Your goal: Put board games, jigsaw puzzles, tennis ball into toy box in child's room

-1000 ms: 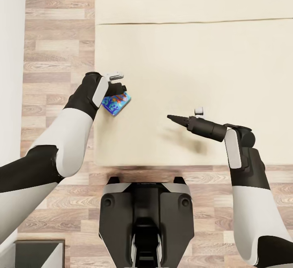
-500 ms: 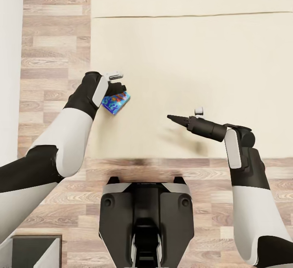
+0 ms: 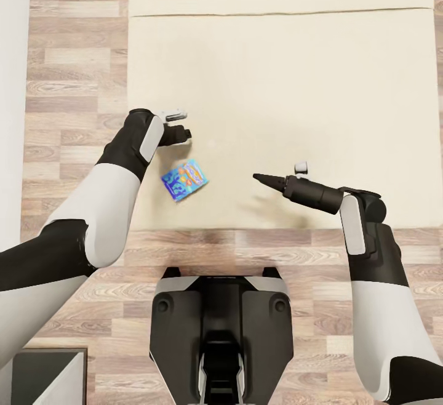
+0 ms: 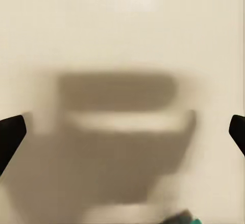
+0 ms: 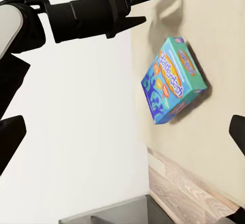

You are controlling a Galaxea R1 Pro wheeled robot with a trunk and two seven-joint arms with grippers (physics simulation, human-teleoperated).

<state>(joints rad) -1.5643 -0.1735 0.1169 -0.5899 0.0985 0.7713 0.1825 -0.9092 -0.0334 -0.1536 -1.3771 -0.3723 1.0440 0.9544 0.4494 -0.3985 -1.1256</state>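
A blue board game (image 3: 184, 179) lies flat and slightly skewed on the beige bed (image 3: 295, 85), close to its near left corner. My left gripper (image 3: 186, 133) hovers open just beyond the box, with nothing between its fingers. In the right wrist view the same box (image 5: 173, 78) rests on the mattress, with the open left gripper (image 5: 153, 4) apart from it. My right gripper (image 3: 255, 176) is open and empty over the bed, to the right of the box. In the left wrist view the fingertips (image 4: 11, 134) stand wide apart over bare mattress.
Wood plank floor (image 3: 74, 72) runs along the bed's left side and near edge. A white wall (image 3: 12, 85) stands at the far left. A dark-framed grey object (image 3: 43, 374) sits on the floor at the lower left. My base (image 3: 220, 325) stands just before the bed.
The blue board game has left my left gripper, which has opened, and now lies on the mattress nearer the bed's front edge. The whole view has shifted, so the camera moved. Arms hold their poses.
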